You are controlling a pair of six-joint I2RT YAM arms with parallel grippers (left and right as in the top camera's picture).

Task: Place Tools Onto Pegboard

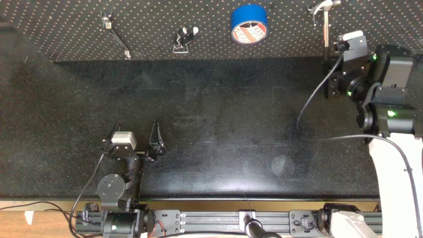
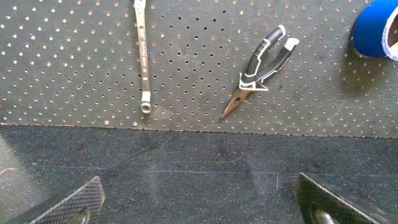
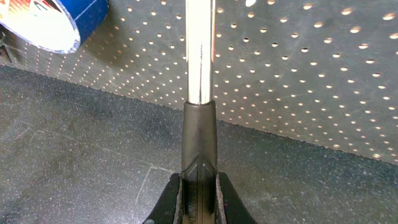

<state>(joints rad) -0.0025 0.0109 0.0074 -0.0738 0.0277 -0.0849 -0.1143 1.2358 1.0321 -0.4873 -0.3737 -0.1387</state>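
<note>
Four things sit against the pegboard (image 1: 66, 26) at the far edge of the black desk (image 1: 231, 119): one wrench (image 1: 115, 36), one pair of pliers (image 1: 185, 38), one roll of blue tape (image 1: 249, 24) and one hammer (image 1: 325, 30). The wrench hangs furthest left with its ring end down, the pliers hang tilted beside it with the nose pointing down, and the tape is further right, well apart from both. The hammer is at the right end of the board, head up and chrome shaft lying along the holes; whether it rests on a peg cannot be told. Of the two hands, the right hand (image 3: 199, 196) is clamped on the hammer's black grip, while the left hand (image 1: 136, 124) hangs low over the near part of the desk, fingers spread wide and holding nothing
</note>
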